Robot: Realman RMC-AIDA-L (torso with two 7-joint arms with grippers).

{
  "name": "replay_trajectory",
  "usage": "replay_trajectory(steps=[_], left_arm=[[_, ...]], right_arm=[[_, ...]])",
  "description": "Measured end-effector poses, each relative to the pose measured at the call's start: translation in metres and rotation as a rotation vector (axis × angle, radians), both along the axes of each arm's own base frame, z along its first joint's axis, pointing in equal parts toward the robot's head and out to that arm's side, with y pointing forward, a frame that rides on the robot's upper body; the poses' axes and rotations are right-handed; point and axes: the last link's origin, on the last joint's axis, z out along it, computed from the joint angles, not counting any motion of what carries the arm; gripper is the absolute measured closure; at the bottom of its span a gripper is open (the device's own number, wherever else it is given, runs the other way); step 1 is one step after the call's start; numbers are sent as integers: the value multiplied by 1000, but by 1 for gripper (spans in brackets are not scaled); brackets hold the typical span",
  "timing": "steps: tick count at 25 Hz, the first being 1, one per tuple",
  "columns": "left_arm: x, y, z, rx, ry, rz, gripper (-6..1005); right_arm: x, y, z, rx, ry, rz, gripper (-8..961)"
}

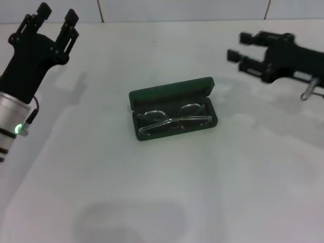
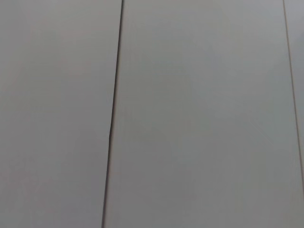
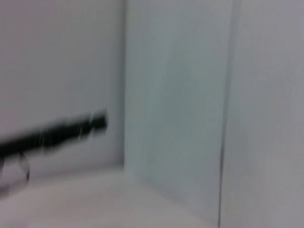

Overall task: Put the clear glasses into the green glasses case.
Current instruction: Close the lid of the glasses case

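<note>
The green glasses case (image 1: 172, 90) lies open in the middle of the white table, its lid standing up at the back. The clear glasses (image 1: 174, 117) rest inside its dark interior, temple arms folded across the front. My left gripper (image 1: 56, 16) is raised at the far left, well away from the case, open with nothing between its fingers. My right gripper (image 1: 239, 46) hovers at the far right, pointing left toward the case, open and holding nothing. Neither wrist view shows the case or the glasses.
The white table (image 1: 167, 192) spreads wide around the case. A tiled wall (image 2: 190, 114) with dark seams fills the left wrist view. In the right wrist view a blurred dark arm (image 3: 52, 135) crosses in front of wall panels.
</note>
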Motion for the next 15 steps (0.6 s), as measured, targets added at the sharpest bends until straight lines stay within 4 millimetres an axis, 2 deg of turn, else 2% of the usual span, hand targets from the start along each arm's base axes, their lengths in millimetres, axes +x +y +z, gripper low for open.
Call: replay_trajectory(steps=[1,3,6,10,15], left_arm=[[1,1,-1,4,-15,11,368],[2,5,-7,-9,-52,48,374],[11,14,-21,-113,-4,21,389],[26,34,-27,-350,59,-52,410],[38,58,-29,-595,141,3,412]], right_arm=[[4,2,4,1,45,-10,553],[12,2,6,10,90,-6,470],[21,-5,6,41,97,32,346],[29,-12,15,56,94,54,262],[40,-25,42,108,175,73,158]])
